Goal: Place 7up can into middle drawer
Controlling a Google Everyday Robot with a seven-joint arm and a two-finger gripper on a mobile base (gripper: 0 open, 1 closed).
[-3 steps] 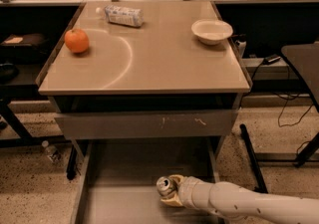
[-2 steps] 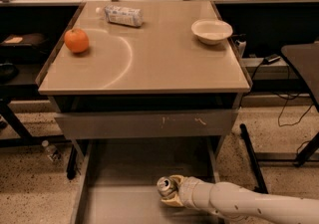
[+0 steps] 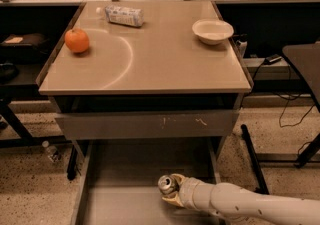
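Observation:
The 7up can (image 3: 167, 184), silvery with its pull-tab top showing, is at the tip of my gripper (image 3: 171, 192). The white arm reaches in from the lower right. The gripper is opening around the can over the right half of the open middle drawer (image 3: 125, 179). This wide shallow grey drawer is pulled out below the cabinet. I cannot tell whether the can touches the drawer floor.
On the tabletop (image 3: 150, 59) lie an orange (image 3: 77, 40) at the left, a clear plastic bottle (image 3: 123, 15) at the back and a white bowl (image 3: 212, 31) at the right. A closed drawer front (image 3: 145, 124) with scratch marks sits above the open drawer.

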